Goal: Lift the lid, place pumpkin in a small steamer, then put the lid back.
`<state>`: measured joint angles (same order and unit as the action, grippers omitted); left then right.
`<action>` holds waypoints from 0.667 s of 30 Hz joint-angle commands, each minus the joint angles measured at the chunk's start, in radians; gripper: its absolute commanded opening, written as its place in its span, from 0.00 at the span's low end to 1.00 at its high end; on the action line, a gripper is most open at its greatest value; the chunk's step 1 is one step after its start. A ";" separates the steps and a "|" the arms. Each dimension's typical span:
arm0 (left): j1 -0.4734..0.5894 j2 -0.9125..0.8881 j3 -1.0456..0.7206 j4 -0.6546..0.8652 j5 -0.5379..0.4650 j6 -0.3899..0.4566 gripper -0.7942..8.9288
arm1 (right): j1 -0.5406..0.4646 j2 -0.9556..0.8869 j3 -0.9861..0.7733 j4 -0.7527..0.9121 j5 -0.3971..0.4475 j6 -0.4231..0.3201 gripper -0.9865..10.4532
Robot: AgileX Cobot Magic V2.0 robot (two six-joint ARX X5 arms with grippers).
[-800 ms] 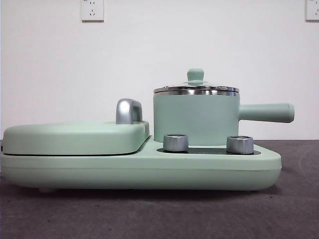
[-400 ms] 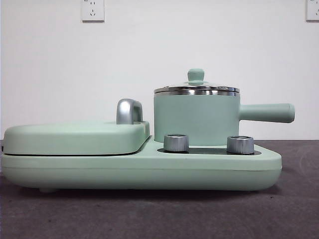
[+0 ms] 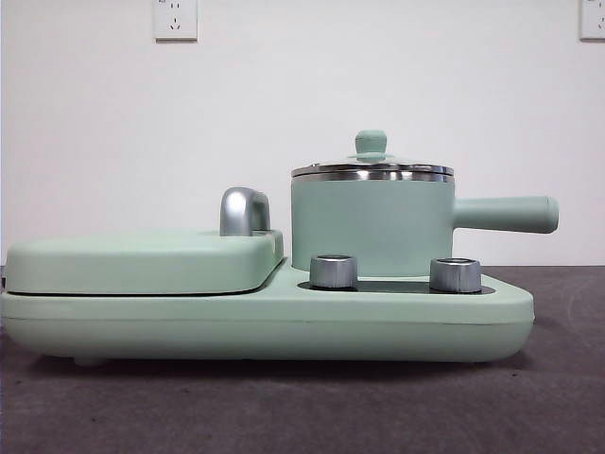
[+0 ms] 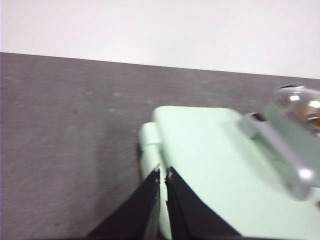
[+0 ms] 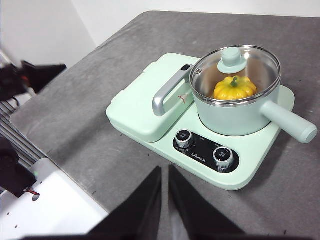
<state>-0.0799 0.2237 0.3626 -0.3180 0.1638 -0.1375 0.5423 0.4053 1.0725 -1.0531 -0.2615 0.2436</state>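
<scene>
**Pumpkin in the pot, lid seated**

On the left lies the flat griddle cover [image 3: 142, 260] with its steel handle [image 3: 242, 212]; the left gripper [image 4: 162, 175], jaws pressed together and empty, hangs beyond that end of the appliance, clear of the pot. To the right stands the small steamer [image 3: 371, 225], the lid [image 5: 235, 67] resting level on its rim, so the task looks complete. Through the glass shows the pumpkin [image 5: 235, 88] (stem up). The right gripper [image 5: 165, 172], jaws nearly closed and empty, waits high in front of the dials [image 5: 223, 155].
</scene>
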 commanded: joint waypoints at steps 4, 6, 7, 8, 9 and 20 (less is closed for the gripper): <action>0.060 -0.124 -0.202 0.130 -0.058 0.016 0.10 | 0.005 0.004 0.008 0.013 0.000 0.006 0.10; 0.066 -0.161 -0.242 0.130 -0.076 0.017 0.10 | 0.005 0.004 0.008 0.013 0.000 0.006 0.10; 0.067 -0.174 -0.254 0.130 -0.087 0.017 0.10 | 0.005 0.004 0.008 0.013 0.000 0.006 0.10; 0.067 -0.187 -0.266 0.130 -0.105 0.017 0.10 | 0.005 0.004 0.008 0.013 0.000 0.006 0.10; 0.067 -0.197 -0.275 0.130 -0.119 0.017 0.10 | 0.005 0.004 0.008 0.013 0.000 0.006 0.10; 0.080 -0.220 -0.350 0.131 -0.176 0.021 0.10 | 0.005 0.004 0.008 0.013 0.000 0.006 0.10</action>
<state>-0.0025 0.0048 0.0322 -0.1825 -0.0097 -0.1230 0.5423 0.4053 1.0725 -1.0527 -0.2615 0.2436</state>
